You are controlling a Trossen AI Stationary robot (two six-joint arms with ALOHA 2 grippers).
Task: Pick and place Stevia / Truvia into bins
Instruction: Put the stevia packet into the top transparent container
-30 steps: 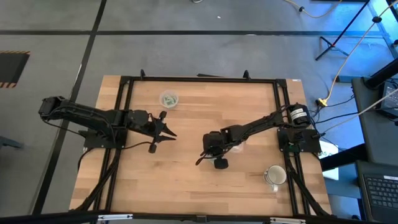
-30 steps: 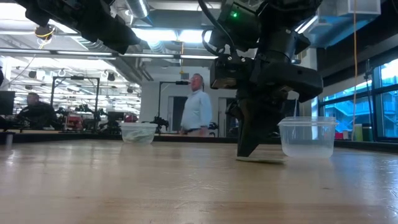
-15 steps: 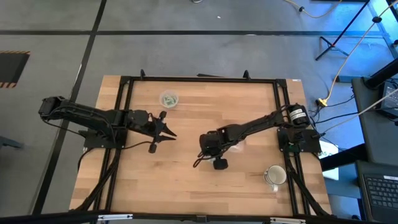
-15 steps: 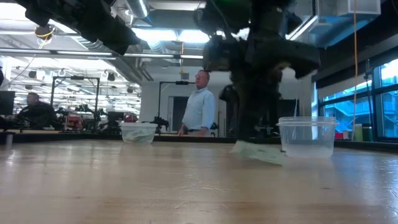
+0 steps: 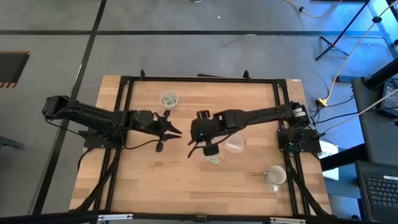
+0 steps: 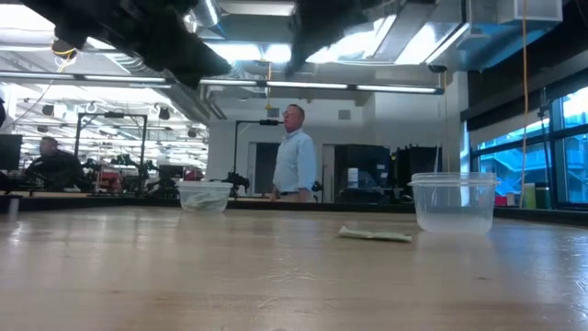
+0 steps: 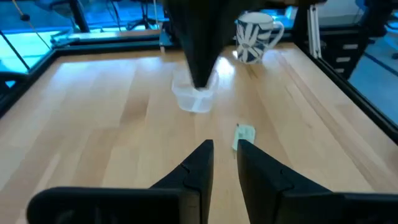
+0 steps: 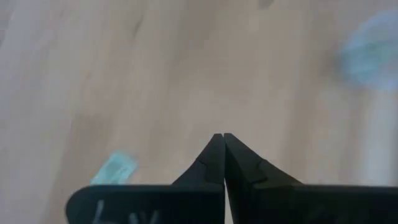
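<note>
Green and flat, one Stevia packet (image 5: 213, 159) lies loose on the bare wooden table (image 5: 186, 186), at about seven o'clock from the near clear cup (image 5: 234, 144) and just beside it. In the high view its long axis looks to run roughly nine to three, though it is too small there to be sure. The right gripper (image 5: 193, 148) hangs above the table's middle, at ten o'clock from the packet, fingertips pressed together on nothing. To do this pick well, it should open, line its fingers across the packet's short side, descend until they touch the wood, then pinch. The left gripper (image 5: 176, 131) waits near nine o'clock, fingers a narrow gap apart. A far cup (image 5: 168, 98) at eleven o'clock holds more packets.
</note>
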